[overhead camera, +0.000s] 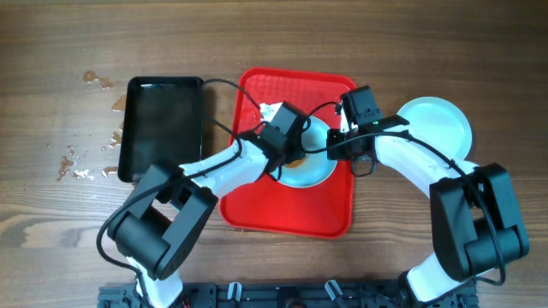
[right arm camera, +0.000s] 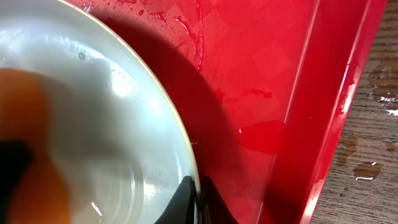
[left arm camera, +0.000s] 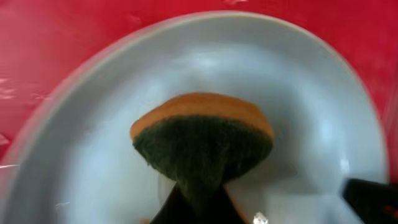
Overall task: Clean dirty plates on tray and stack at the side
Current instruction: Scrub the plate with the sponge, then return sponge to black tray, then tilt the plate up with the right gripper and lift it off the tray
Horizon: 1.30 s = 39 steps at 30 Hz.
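Observation:
A pale-blue plate (overhead camera: pixel 310 174) lies on the red tray (overhead camera: pixel 295 218). My left gripper (overhead camera: pixel 287 152) is shut on an orange and green sponge (left arm camera: pixel 202 146) pressed on the plate (left arm camera: pixel 93 155). My right gripper (right arm camera: pixel 198 199) is shut on the plate's rim (right arm camera: pixel 174 124), tilting that edge above the tray floor (right arm camera: pixel 261 74). The sponge shows blurred at the left of the right wrist view (right arm camera: pixel 25 149). A second pale-blue plate (overhead camera: pixel 437 128) lies on the table right of the tray. A third plate is not visible.
A black rectangular tray (overhead camera: pixel 164 128) stands left of the red tray. Water drops (overhead camera: pixel 86 162) lie on the wooden table to its left. Wet spots (right arm camera: pixel 373 168) show on the wood beside the tray's right wall (right arm camera: pixel 336 112).

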Each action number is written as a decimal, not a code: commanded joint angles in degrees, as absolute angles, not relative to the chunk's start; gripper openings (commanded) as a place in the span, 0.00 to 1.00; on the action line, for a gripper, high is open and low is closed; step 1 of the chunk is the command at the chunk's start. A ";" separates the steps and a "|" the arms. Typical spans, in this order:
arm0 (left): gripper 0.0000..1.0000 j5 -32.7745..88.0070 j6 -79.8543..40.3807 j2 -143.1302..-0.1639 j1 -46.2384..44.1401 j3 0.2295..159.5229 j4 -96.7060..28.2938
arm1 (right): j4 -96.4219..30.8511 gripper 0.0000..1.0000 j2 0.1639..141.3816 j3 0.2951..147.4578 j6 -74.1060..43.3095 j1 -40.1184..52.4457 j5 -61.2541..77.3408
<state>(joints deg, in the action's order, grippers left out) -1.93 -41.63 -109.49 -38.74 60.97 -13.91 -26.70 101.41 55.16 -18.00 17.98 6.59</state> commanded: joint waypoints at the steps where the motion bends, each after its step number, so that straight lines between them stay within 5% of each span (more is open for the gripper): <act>1: 0.04 -10.20 -39.16 -114.45 -35.68 56.75 -20.82 | -28.10 0.04 102.96 54.63 -18.46 18.33 6.42; 22: 0.04 -19.18 -31.68 -96.62 -28.56 70.11 -45.69 | -29.32 0.04 102.96 54.63 -19.66 18.31 6.39; 29: 0.04 -18.70 -17.21 -91.11 -11.42 69.36 -48.07 | -29.95 0.04 100.86 55.27 -17.19 18.31 6.42; 36: 0.04 -5.80 -9.41 -93.89 0.75 58.65 -36.12 | -30.98 0.04 89.58 55.29 -13.39 18.39 5.52; 37: 0.05 -5.80 -9.39 -93.89 0.93 58.61 -35.97 | -31.40 0.04 87.15 55.27 -13.23 18.83 3.57; 39: 0.25 -5.80 -9.39 -93.89 0.91 58.61 -36.51 | -32.88 0.04 82.02 55.29 -13.21 21.52 -4.12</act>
